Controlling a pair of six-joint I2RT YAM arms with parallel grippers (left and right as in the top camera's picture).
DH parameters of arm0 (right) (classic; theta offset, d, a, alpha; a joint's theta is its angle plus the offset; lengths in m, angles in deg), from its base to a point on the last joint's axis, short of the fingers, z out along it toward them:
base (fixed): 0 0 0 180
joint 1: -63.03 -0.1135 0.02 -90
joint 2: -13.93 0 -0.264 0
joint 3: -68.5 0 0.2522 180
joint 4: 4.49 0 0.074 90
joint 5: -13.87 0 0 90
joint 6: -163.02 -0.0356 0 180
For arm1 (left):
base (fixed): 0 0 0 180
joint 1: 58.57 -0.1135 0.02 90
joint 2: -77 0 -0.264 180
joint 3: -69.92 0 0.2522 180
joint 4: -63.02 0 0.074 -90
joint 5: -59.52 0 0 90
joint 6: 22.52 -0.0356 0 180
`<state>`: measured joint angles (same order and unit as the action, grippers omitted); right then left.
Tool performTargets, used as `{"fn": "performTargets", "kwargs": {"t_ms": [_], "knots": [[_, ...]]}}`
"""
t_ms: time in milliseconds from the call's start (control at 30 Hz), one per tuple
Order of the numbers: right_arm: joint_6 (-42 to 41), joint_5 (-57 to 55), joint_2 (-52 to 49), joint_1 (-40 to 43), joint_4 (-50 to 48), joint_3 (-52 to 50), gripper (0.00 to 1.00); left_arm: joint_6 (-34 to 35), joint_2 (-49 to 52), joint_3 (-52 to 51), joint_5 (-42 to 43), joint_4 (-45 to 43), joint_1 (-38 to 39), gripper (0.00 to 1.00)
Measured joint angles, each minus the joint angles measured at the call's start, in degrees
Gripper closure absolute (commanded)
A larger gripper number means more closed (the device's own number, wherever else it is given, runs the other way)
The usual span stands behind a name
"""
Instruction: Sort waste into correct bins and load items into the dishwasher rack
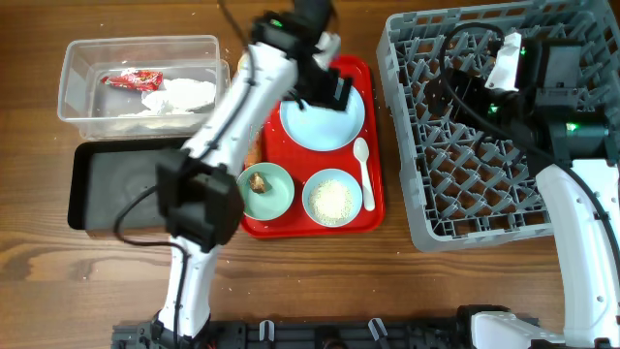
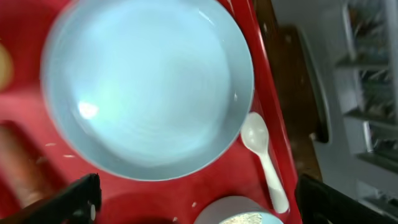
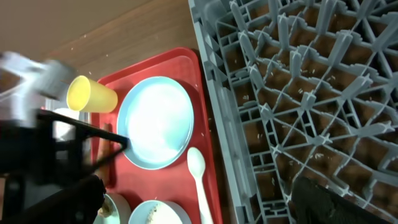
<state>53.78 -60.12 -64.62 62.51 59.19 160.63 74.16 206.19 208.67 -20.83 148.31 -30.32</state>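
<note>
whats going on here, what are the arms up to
Two robot arms are clearing a meal. The left claw hangs open over the pale blue plate on the red tray, holding nothing. The right claw is open above the dishwasher rack. The red wrapper and napkin lie in the clear tub. The plate, spoon, yellow cup, rice bowl and scrap bowl are not yet racked.
</note>
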Motion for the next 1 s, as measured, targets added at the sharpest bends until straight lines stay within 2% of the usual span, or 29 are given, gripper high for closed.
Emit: {"fn": "performTargets", "kwargs": {"t_ms": [67, 167, 467, 567, 700, 767, 833, 900, 967, 1000], "knots": [[0.00, -0.02, 0.00, 0.00, 0.44, 0.00, 0.00, 0.00, 1.66, -1.09, -3.87, -1.01, 2.80, 0.00], [0.00, -0.02, 0.00, 0.00, 0.46, 0.00, 0.00, 0.00, 1.88, -1.16, -8.04, -5.18, 2.78, 0.01], [-0.02, 0.00, -3.58, 0.00, 0.42, 0.00, 0.00, 0.00, 1.88, -1.16, -11.54, -8.70, -7.15, 0.00], [-0.02, 0.00, -3.80, 0.00, 0.28, 0.00, 0.00, -1.64, 1.88, -1.16, -12.48, -11.02, -8.17, 0.05], [-0.02, 0.00, -3.80, 0.00, 0.26, 0.00, 0.00, -3.52, 1.90, -1.16, -15.02, -14.32, -8.17, 0.22], [-0.02, -0.02, -3.80, 0.00, 0.26, 0.00, 0.00, -4.35, 2.23, -1.16, -15.61, -14.84, -8.20, 0.24], [-0.02, 0.00, -3.80, 0.00, 0.26, 0.00, 0.00, -4.96, 3.67, -1.16, -15.85, -14.86, -8.20, 0.30], [-0.02, -0.02, -3.80, 0.00, 0.26, 0.00, 0.00, -5.49, 5.97, -1.16, -15.85, -14.93, -8.17, 0.48], [-0.02, 0.00, -3.80, 0.00, 0.26, 0.00, 0.00, -5.99, 7.08, -1.16, -15.85, -15.23, -8.17, 0.55], [-0.02, 0.00, -3.80, 0.00, 0.26, 0.00, 0.00, -5.97, 7.48, -1.16, -15.85, -15.74, -8.17, 0.64]]}}
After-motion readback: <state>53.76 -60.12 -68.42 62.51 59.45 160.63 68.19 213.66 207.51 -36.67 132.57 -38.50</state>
